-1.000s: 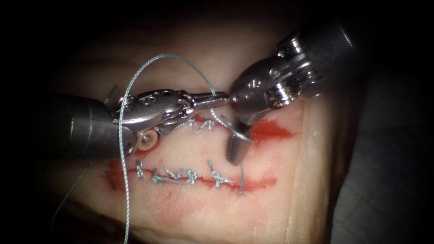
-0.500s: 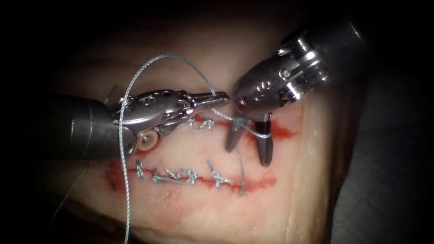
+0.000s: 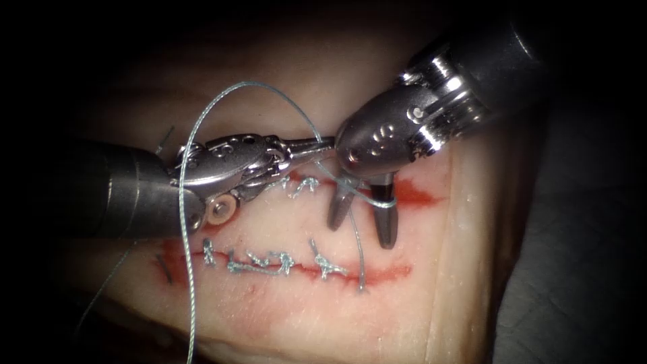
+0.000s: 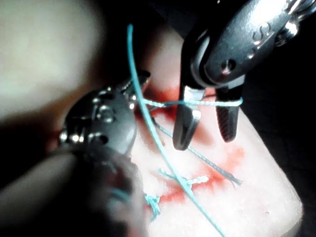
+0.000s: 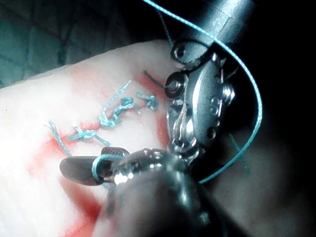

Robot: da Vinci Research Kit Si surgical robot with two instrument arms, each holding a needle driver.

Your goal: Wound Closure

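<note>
— What does the left tool point(image 3: 323, 143) hold?
— Its jaws are clenched on the thread point(image 3: 229, 94) above the upper cut point(image 3: 411, 195).
— And the right tool point(image 3: 360, 219)?
— Jaws parted, thread looped around them, over the tissue point(image 3: 283, 222). I can't find the needle.

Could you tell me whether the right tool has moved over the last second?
Yes: the right tool, jaws open now, shifted slightly left toward the left tool.

Right tool point(image 3: 362, 221) jaws, together a second ago beside upper cut point(image 3: 411, 195), now spread apart, pointing down over cut. Thread point(image 3: 377, 202) now wrapped around both jaws, stretched between them. Tool head shifted slightly left along cut, closer against left tool point(image 3: 323, 143) tip.
</note>
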